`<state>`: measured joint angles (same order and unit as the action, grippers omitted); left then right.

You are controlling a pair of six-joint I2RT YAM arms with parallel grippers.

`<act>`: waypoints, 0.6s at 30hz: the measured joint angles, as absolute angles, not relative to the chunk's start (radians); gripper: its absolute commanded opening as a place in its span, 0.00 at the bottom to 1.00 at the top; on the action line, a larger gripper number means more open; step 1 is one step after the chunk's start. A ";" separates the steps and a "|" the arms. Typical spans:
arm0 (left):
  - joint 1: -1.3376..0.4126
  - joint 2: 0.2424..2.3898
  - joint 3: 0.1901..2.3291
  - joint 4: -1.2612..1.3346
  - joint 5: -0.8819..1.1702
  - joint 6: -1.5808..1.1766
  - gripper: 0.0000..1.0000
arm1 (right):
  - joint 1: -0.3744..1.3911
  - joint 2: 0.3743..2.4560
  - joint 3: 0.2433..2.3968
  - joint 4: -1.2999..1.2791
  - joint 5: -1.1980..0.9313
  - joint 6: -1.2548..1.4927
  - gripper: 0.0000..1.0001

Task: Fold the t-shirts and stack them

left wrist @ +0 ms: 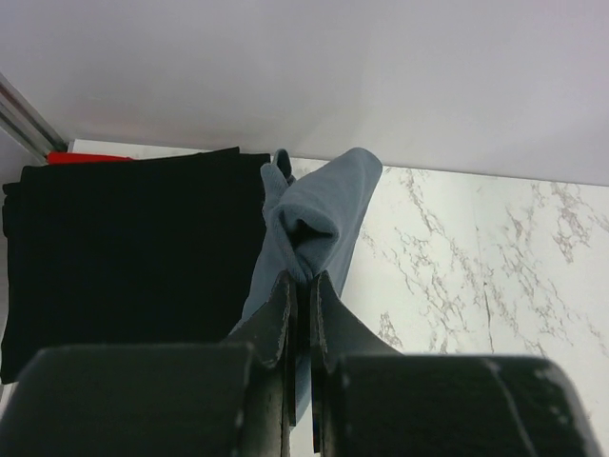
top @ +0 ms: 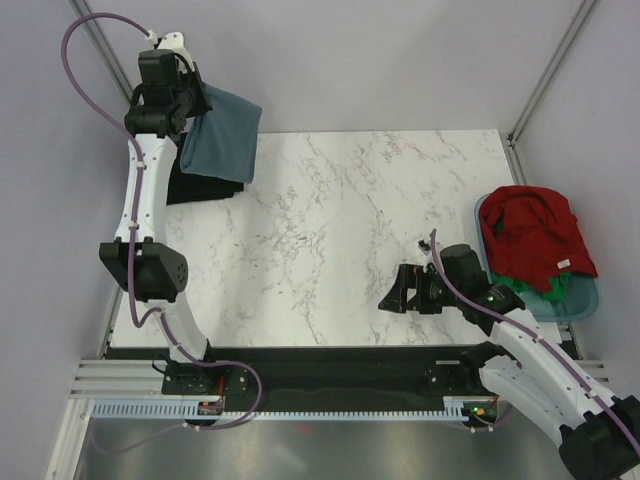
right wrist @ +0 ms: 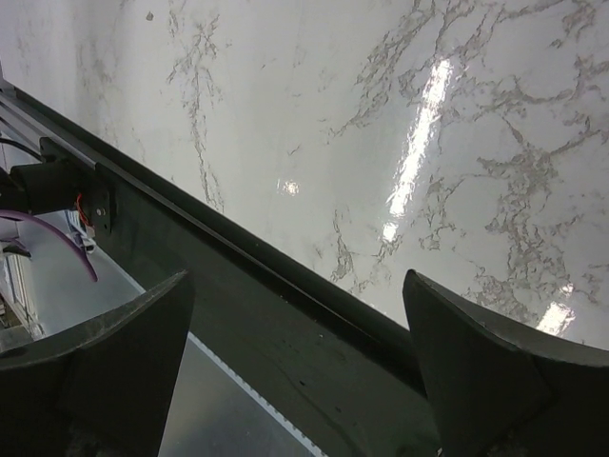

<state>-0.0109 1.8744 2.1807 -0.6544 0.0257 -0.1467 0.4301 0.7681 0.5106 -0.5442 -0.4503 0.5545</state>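
The left gripper (left wrist: 303, 278) is pinching the blue-grey t-shirt (left wrist: 319, 214) just beside the black t-shirt (left wrist: 133, 248). The right gripper (right wrist: 297, 286) is hovering, spread wide.

The table (top: 330, 250) has a glossy white top veined in grey like marble, with a dark strip (top: 340, 360) running along its near edge. A folded black t-shirt (top: 205, 190) lies flat in its far left corner, and the left wrist view shows a sliver of red cloth (left wrist: 86, 157) at that shirt's far edge. A pale blue plastic tub (top: 585, 305) sits at the table's right edge, well apart from the black t-shirt.
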 measured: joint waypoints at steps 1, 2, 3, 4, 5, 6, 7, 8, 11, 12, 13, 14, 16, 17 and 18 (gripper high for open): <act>-0.008 1.885 2.181 -0.654 0.025 -0.146 0.02 | 0.430 0.774 0.514 -0.551 -0.451 0.553 0.98; -0.004 1.896 2.184 -0.653 0.025 -0.144 0.02 | 0.430 0.779 0.519 -0.559 -0.452 0.551 0.98; 0.002 1.911 2.188 -0.653 0.027 -0.142 0.02 | 0.430 0.783 0.524 -0.564 -0.451 0.549 0.98; 0.009 1.928 2.191 -0.652 0.028 -0.141 0.02 | 0.430 0.788 0.531 -0.569 -0.451 0.546 0.98; 0.015 1.943 2.195 -0.652 0.029 -0.141 0.02 | 0.430 0.791 0.537 -0.570 -0.451 0.545 0.98; 0.026 1.961 2.200 -0.652 0.030 -0.141 0.02 | 0.430 0.797 0.545 -0.574 -0.451 0.545 0.98; 0.039 1.979 2.203 -0.651 0.031 -0.141 0.02 | 0.430 0.803 0.551 -0.574 -0.451 0.545 0.98; 0.054 1.999 2.206 -0.652 0.034 -0.141 0.02 | 0.430 0.810 0.556 -0.575 -0.451 0.545 0.98; 0.098 2.047 2.223 -0.650 0.046 -0.141 0.02 | 0.430 0.836 0.565 -0.576 -0.451 0.545 0.98; 0.114 2.062 2.233 -0.649 0.055 -0.141 0.02 | 0.430 0.846 0.566 -0.576 -0.451 0.544 0.98; 0.131 2.077 2.242 -0.646 0.061 -0.142 0.02 | 0.430 0.856 0.566 -0.576 -0.450 0.542 0.98; 0.149 2.090 2.251 -0.646 0.068 -0.142 0.02 | 0.430 0.868 0.566 -0.576 -0.450 0.540 0.98; 0.179 2.118 2.279 -0.640 0.088 -0.144 0.02 | 0.430 0.894 0.566 -0.577 -0.450 0.531 0.98; 0.193 2.132 2.294 -0.634 0.097 -0.148 0.02 | 0.430 0.908 0.567 -0.576 -0.450 0.525 0.98; 0.206 2.149 2.310 -0.625 0.109 -0.150 0.02 | 0.430 0.923 0.567 -0.576 -0.449 0.521 0.98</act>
<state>0.2062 2.1487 2.3104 -0.6250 0.1089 -0.1505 0.4301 0.9234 0.5667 -0.5762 -0.4488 0.5209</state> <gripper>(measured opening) 0.049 0.982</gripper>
